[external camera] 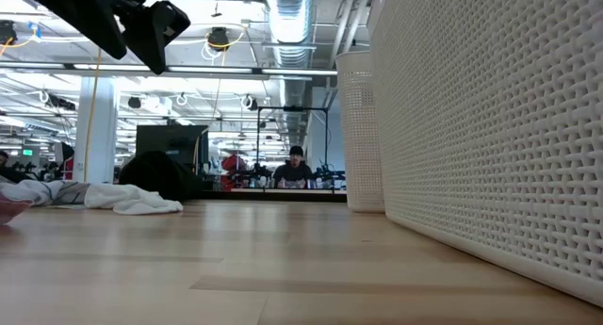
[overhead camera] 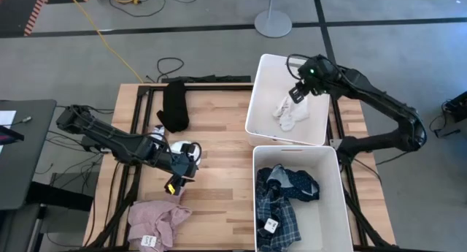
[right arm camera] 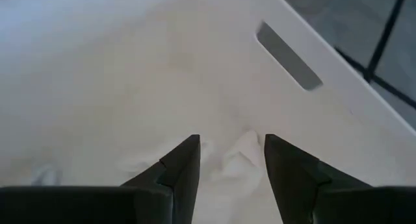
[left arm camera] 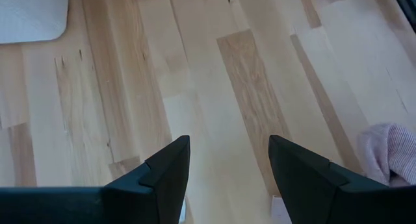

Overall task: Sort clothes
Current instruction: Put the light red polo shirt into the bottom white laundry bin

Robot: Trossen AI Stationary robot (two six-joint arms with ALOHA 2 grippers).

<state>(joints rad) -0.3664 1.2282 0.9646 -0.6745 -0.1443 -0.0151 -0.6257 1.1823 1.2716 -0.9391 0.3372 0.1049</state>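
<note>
Two white bins on the right side of the wooden tabletop (overhead camera: 219, 120), set end to end: far bin (overhead camera: 259, 98) and near bin (overhead camera: 332, 208). White socks (overhead camera: 290, 113) lying loose on the floor of the far bin, seen again in the right wrist view (right arm camera: 237, 160) just beyond the fingertips. Right claw (overhead camera: 298, 93) poised over the far bin above the socks, fingers (right arm camera: 182, 162) parted, released, grasping nothing. Blue plaid shirt (overhead camera: 277, 219) and navy dotted piece (overhead camera: 298, 182) bunched together in the near bin, touching each other. Black piece (overhead camera: 175, 106) laid near the far left part of the tabletop, well apart from both bins. Pink piece (overhead camera: 155, 219) crumpled at the near left corner, its edge caught in the left wrist view (left arm camera: 390, 152). One pale sock-like item (overhead camera: 177, 146) just beside the left arm, partly hidden by it; stripes not discernible. Left claw (overhead camera: 175, 185) held above bare wood between the pink piece and the near bin, fingers (left arm camera: 169, 165) spread apart, released, nothing between them. Low view: pale garments (external camera: 122, 198) heaped on the tabletop at left, perforated bin wall (external camera: 490, 127) filling the right, a seated person (external camera: 296, 170) far off in the room behind.
</note>
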